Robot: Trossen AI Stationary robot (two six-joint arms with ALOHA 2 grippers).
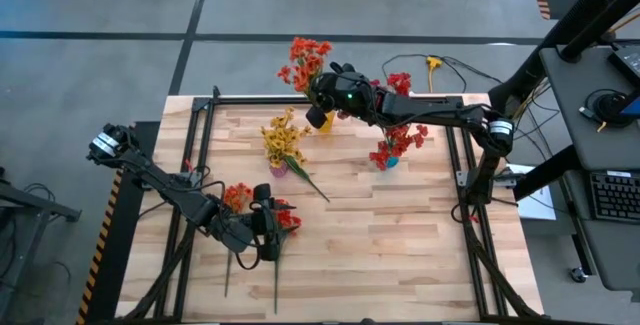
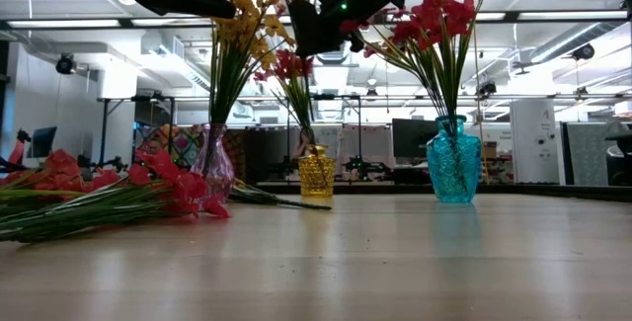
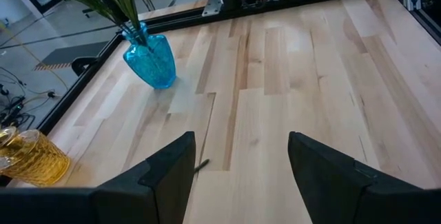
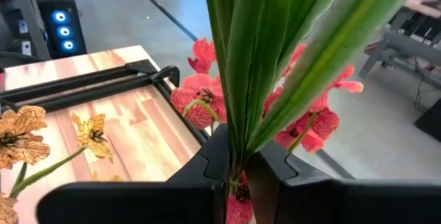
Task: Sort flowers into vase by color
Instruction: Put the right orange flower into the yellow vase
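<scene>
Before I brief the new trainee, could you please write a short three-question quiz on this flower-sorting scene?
1. True or false: the right gripper is shut on a flower spray.
2. Which vase holds the yellow flowers? A) blue B) pink C) yellow
3. Fill in: the loose red flowers on the table lie below the open ____ gripper.

Key: 1 true; 2 B; 3 left.

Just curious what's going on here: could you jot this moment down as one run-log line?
right gripper: shut on red flowers, above yellow vase | left gripper: open, empty, over loose flowers
</scene>
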